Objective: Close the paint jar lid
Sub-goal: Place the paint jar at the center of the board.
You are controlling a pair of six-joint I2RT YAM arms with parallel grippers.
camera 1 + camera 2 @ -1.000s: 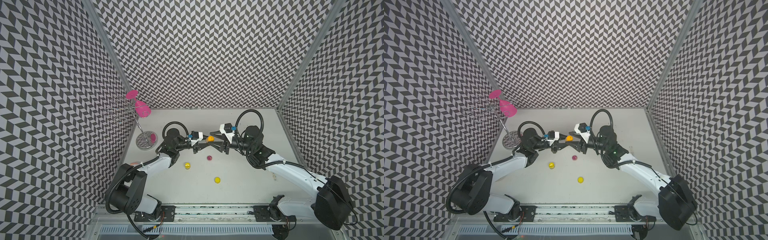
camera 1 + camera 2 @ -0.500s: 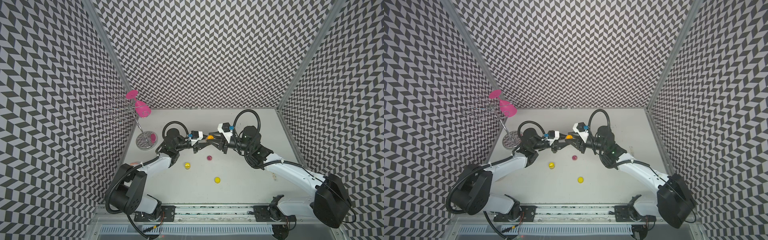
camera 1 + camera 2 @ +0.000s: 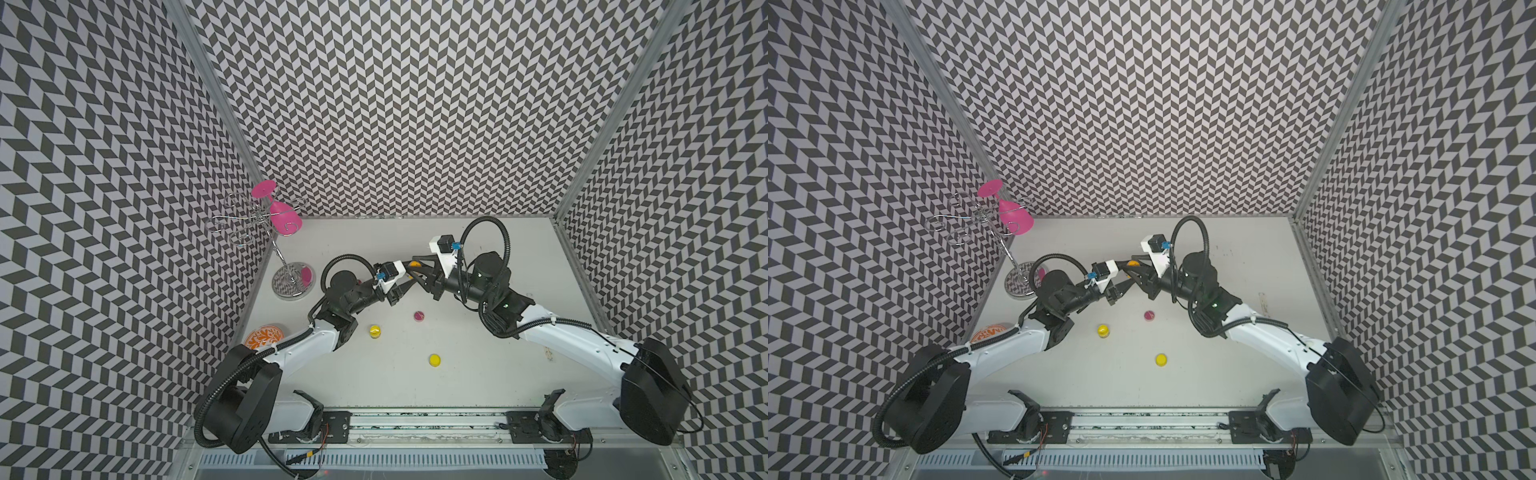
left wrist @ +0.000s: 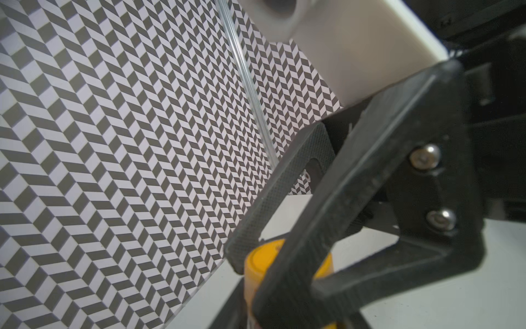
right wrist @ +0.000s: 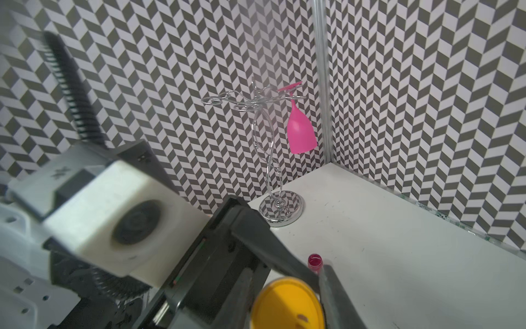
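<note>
An orange paint jar (image 3: 413, 263) (image 3: 1133, 262) hangs above the back middle of the table, where my two grippers meet. My right gripper (image 3: 411, 271) (image 5: 287, 302) is shut on the jar's orange lid (image 5: 286, 306) (image 4: 263, 256), one finger on each side of the rim. My left gripper (image 3: 400, 289) (image 4: 287, 319) reaches in from the opposite side, lower down. Its jaws stand apart on either side of the jar's body. The body is mostly hidden by the fingers.
On the table nearer the front are a small yellow jar (image 3: 375, 331), a loose yellow lid (image 3: 434, 360) and an open magenta jar (image 3: 419, 316) (image 5: 315, 260). A chrome glass stand (image 3: 292, 282) holding a pink glass (image 3: 283, 216) occupies the back left corner. An orange patterned plate (image 3: 264, 336) lies by the left wall.
My right gripper has closed in on the orange lid and edged toward the left arm. The left gripper's jaws, shut on the jar before, have now parted.
</note>
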